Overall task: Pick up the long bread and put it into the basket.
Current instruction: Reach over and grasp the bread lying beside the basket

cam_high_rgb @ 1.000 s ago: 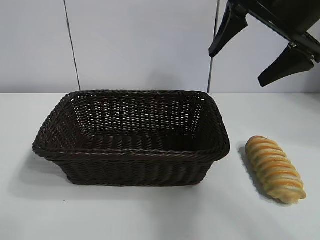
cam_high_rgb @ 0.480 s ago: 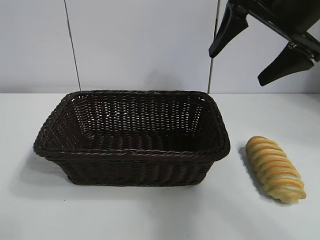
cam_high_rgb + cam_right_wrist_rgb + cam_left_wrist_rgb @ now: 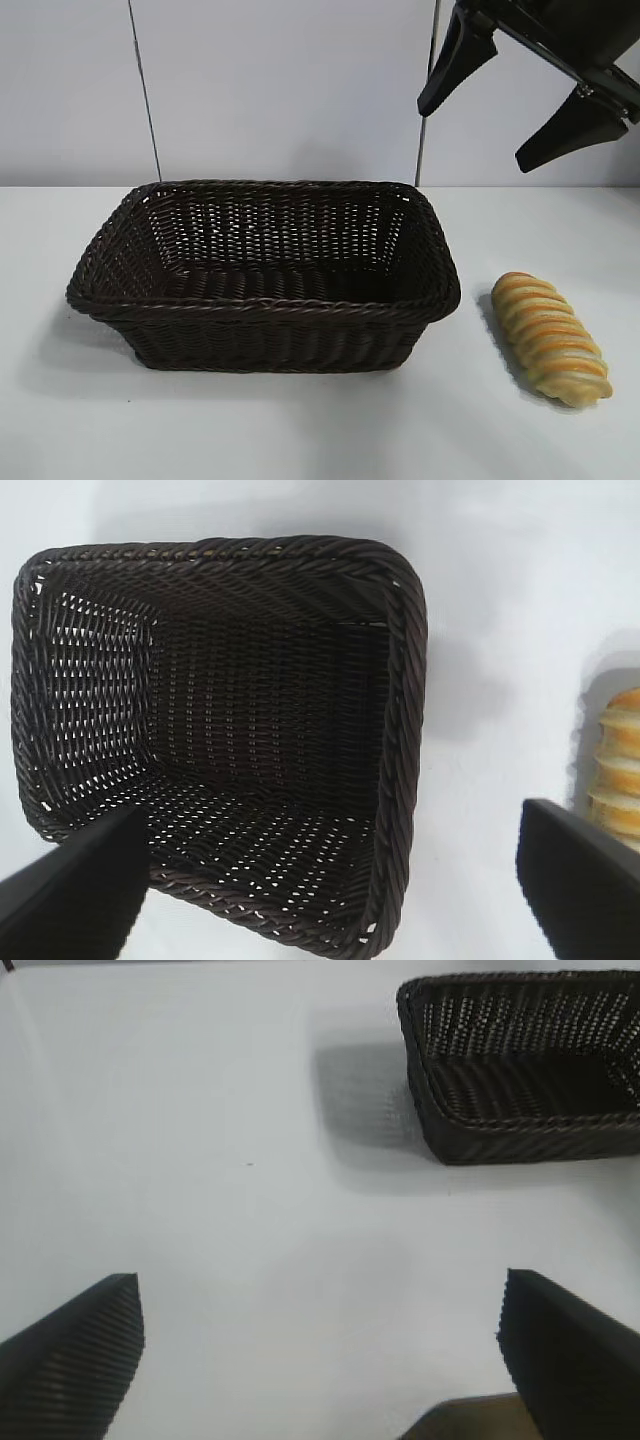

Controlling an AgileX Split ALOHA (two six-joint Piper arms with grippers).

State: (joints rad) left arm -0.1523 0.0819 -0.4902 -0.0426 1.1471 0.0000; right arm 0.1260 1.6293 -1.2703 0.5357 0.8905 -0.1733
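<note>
The long bread [image 3: 550, 338], golden-yellow with orange-brown crosswise ridges, lies on the white table to the right of the basket [image 3: 262, 305]; a slice of the bread [image 3: 620, 770] shows at the edge of the right wrist view. The basket, dark brown wicker with a braided rim [image 3: 400, 730], is empty. My right gripper [image 3: 475, 125] hangs open high above the basket's right end, holding nothing. My left gripper [image 3: 320, 1305] is open over bare table, well away from the basket [image 3: 520, 1140], and is outside the exterior view.
A white tabletop [image 3: 320, 430] spreads around the basket, with a pale wall [image 3: 280, 90] behind it. Two thin dark vertical lines [image 3: 143, 90] run down that wall.
</note>
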